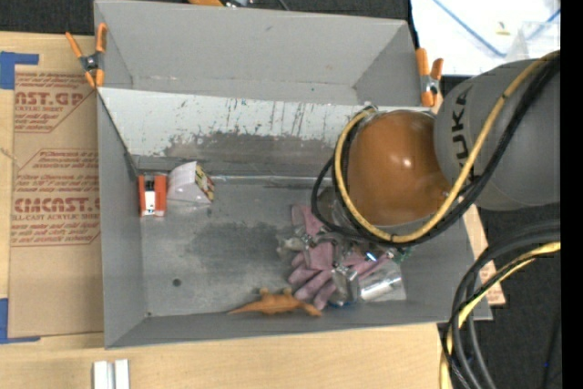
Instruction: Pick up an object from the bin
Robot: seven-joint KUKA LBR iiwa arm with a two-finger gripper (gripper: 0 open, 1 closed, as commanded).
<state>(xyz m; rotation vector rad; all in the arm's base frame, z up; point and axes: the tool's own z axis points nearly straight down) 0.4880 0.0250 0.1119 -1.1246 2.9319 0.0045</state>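
Nearest the lens: the arm's orange-brown dome cover (393, 167), right of centre in the frame, ringed by a black-and-yellow cable (342, 161). The grey arm (510, 137) runs off toward the right edge.

The hand (339, 240) sits under the lower left edge of that cover, low in the bin (228, 59) at the lower right of its floor. The cover hides part of it, so I cannot tell how far open it is or whether it has hold of anything.

Directly below and beside the cover are fingers of the hand, 1 wrapper and something small and pink:
- the hand's own mauve, ridged soft fingers, with metal fittings.
- a clear shiny wrapper (379, 286) just right of these fingers, touching them.
- something small and pink between the wrapper and the cover's lower edge. Its kind is not readable.

An orange toy lizard (273, 305) lies flat along the bin's lower wall, just left of and below the fingers, with its tail pointing left.

Well apart, at the left side of the floor, are 2 more things: a white-and-orange pack (152, 194) against the left wall, and a clear bag with a printed label (191, 182) touching its right side.

The floor between these 2 groups is bare grey metal.
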